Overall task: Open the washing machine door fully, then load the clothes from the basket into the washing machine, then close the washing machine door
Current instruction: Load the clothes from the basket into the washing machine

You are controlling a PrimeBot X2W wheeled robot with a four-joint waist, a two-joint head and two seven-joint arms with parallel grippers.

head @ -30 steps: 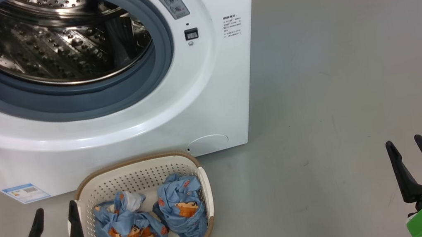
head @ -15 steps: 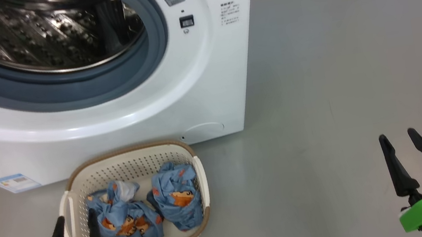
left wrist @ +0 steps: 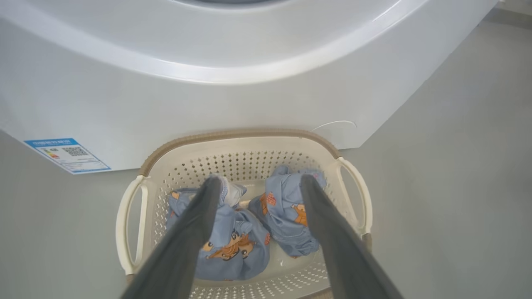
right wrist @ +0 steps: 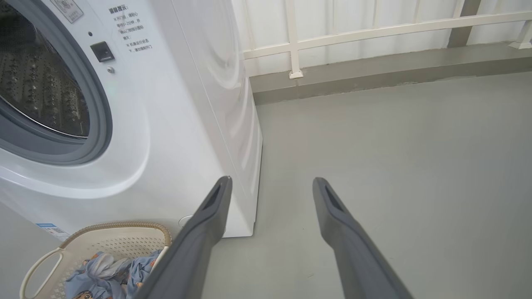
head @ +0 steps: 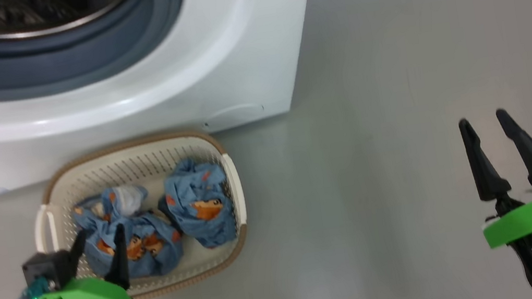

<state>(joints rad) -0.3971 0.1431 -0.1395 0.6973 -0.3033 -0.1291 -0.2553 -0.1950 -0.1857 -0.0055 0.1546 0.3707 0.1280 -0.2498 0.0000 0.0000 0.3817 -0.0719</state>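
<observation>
The white washing machine (head: 238, 32) has its steel drum (right wrist: 37, 83) uncovered; the washing machine door is out of view. On the floor in front of it stands the cream basket (head: 131, 147) with the clothes inside: a left blue bundle (head: 145, 244) and a right blue bundle (head: 198, 209). My left gripper (head: 101, 236) hangs open over the basket's near left part, its fingers pointing at the left bundle (left wrist: 228, 245) and apart from it. Out to the right, my right gripper (head: 482, 118) is open over bare floor with nothing in it.
The grey floor (head: 395, 98) stretches right of the machine. A white railing and a low kerb (right wrist: 374, 70) run behind it. A blue label sticker (left wrist: 68, 154) and a round cap (head: 234, 114) sit at the machine's base.
The camera has tilted down, so the machine and basket sit higher in the picture. My left gripper has moved right, from beside the basket to over its near left part. Both grippers stay open.
</observation>
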